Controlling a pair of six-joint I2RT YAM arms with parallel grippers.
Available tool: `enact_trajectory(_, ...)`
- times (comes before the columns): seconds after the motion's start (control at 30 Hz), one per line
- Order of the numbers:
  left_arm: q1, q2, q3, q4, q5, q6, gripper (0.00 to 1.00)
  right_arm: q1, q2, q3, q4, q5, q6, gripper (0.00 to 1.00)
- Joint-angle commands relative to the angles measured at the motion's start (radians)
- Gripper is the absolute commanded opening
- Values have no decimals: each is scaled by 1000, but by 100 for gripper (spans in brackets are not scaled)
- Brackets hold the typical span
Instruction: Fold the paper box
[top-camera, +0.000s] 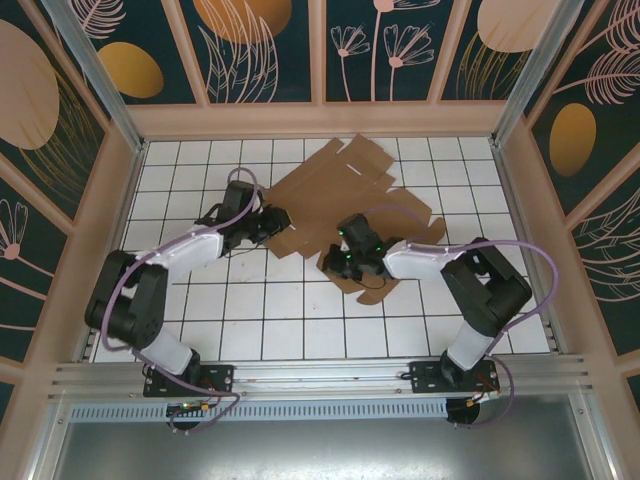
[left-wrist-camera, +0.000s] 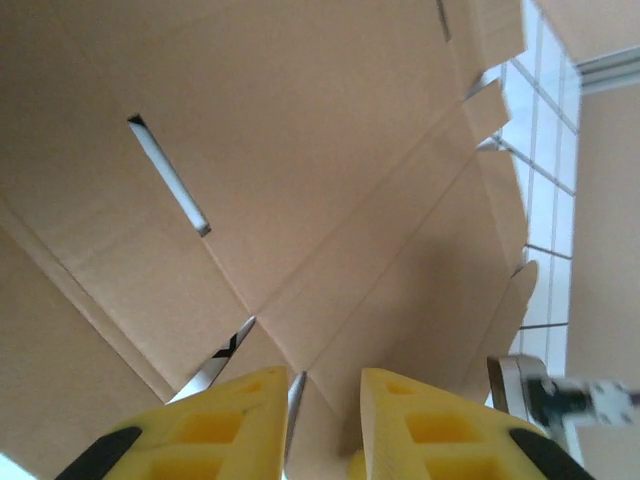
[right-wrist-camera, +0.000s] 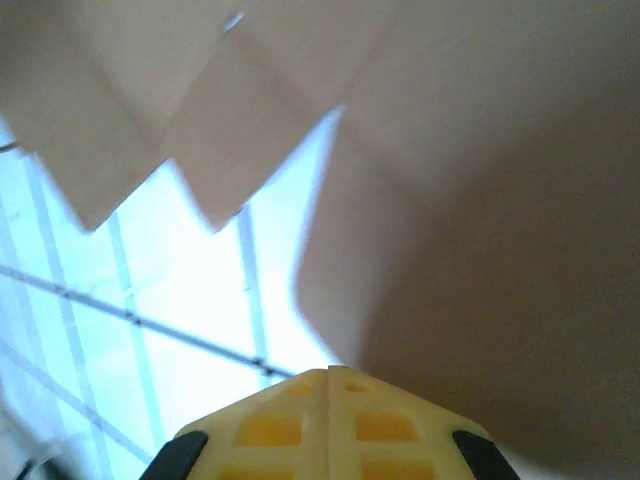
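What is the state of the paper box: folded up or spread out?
Spread out. The paper box lies mostly flat on the table, its flaps and tabs sticking outward.

Top external: hangs high above and behind the arm bases (top-camera: 190, 378), facing steeply down on the whole tiled table (top-camera: 300, 330), with the paper box (top-camera: 340, 190) at upper centre. Left wrist: peers past the left gripper (left-wrist-camera: 325, 375) at bottom centre, very near the cardboard. Right wrist: likewise past the right gripper (right-wrist-camera: 330, 375), blurred. Shares the box across all three.
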Motion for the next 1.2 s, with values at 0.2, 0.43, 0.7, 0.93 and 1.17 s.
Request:
enact_trajectory(0.2, -14, 198, 172, 132, 61, 0, 0, -109, -151, 121, -221, 183, -187, 4)
enact_trajectory(0.43, -101, 402, 438, -5, -18, 67, 0, -280, -93, 132, -379, 534, -512, 0)
enact_trajectory(0.7, -108, 576, 584, -136, -70, 28, 0, -300, 109, 171, -480, 476, -516, 0)
enact_trajectory(0.93, -93, 620, 620, -186, -96, 73, 0, -149, 121, 165, -500, 348, -469, 0)
enact_trajectory(1.17, -64, 579, 499, -123, -84, 79, 0, 19, 157, 211, -491, 193, -403, 0)
